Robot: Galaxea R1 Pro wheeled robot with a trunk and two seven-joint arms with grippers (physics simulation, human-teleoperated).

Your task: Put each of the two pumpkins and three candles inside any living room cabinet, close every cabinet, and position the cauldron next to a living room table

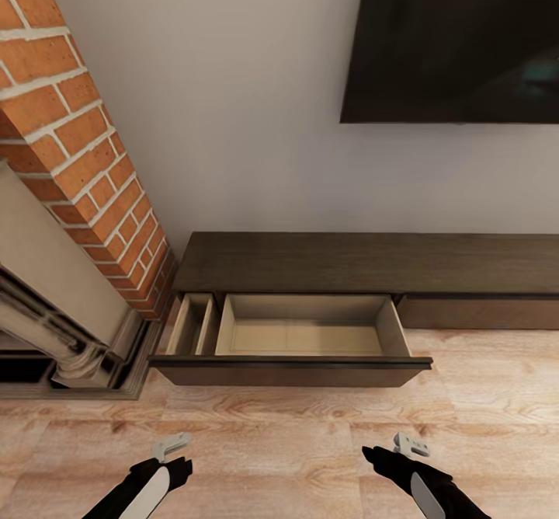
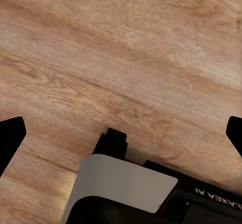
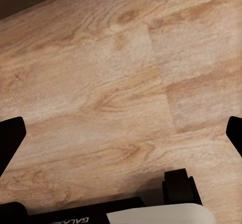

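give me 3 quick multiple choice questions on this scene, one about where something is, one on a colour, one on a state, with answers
1. Where is the brick column relative to the cabinet?
A. At the cabinet's left end in the head view
B. At its right end
C. On top of it

2. What colour is the inside of the open drawer?
A. Black
B. Light beige
C. Orange

3. What state is the left pincer in?
A. Shut on a candle
B. Shut on a pumpkin
C. Open, holding nothing

Answers:
1. A, the bricks rise beside the cabinet's left end.
2. B, its walls and bottom are pale beige against the dark front.
3. C, its fingertips sit far apart over the bare wooden floor.
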